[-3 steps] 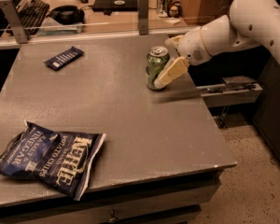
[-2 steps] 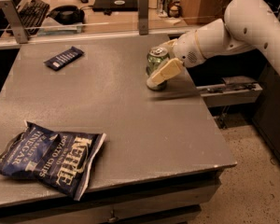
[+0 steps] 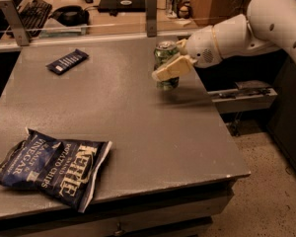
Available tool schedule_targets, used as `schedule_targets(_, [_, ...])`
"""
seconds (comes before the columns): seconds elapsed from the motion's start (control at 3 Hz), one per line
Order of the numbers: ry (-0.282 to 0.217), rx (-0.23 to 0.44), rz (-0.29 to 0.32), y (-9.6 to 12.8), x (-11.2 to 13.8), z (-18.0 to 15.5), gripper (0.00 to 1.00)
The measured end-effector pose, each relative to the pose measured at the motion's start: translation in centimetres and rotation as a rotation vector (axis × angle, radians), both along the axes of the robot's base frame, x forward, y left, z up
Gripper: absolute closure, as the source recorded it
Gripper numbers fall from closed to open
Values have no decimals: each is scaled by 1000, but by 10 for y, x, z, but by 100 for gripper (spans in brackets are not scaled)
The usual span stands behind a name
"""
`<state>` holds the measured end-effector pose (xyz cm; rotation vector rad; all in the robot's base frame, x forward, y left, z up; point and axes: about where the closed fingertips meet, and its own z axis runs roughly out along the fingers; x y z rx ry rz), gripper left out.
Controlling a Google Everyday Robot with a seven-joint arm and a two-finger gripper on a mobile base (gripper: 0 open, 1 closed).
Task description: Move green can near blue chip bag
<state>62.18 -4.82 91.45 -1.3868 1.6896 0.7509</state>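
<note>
- One camera view is covering the whole grey table (image 3: 138,132) from the front, looking down at an angle.
- Held upright toward the far right part of the table is the green can (image 3: 164,54), its silver top facing up.
- Reaching in from the right, the white arm (image 3: 266,19) is holding the gripper (image 3: 168,65) at the can's mid-height.
- A cream finger (image 3: 171,67) is lying slantwise across the can's front. The opposite finger is hidden behind the can, so the pair is judged to be clamping the can between them.
- The can's base appears to be hanging just clear of the table.
- The side grip at mid-height is likely keeping the can upright and balanced for carrying.
- Lying flat at the near left corner is the blue chip bag (image 3: 49,169), crinkled, its white lettering facing up, well apart from the can.
- A small dark snack bar wrapper (image 3: 67,61) is lying at the far left, away from the direct line between can and bag.
- Judgement: the grasp is looking complete, and the carry toward the bag is remaining to be done.
- Risk: the can could be slipping or tipping if the hidden finger is seating poorly.
</note>
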Motion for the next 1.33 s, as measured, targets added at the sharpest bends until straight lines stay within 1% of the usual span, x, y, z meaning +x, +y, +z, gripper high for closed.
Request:
schedule_targets(0.33, [-76, 31, 16, -7, -23, 51, 93])
schedule_targets(0.67, [-79, 32, 19, -5, -24, 53, 100])
schedule_targets(1.0, [-81, 35, 29, 0, -25, 52, 100])
schedule_targets(1.33, [-108, 61, 104, 45, -40, 45, 100])
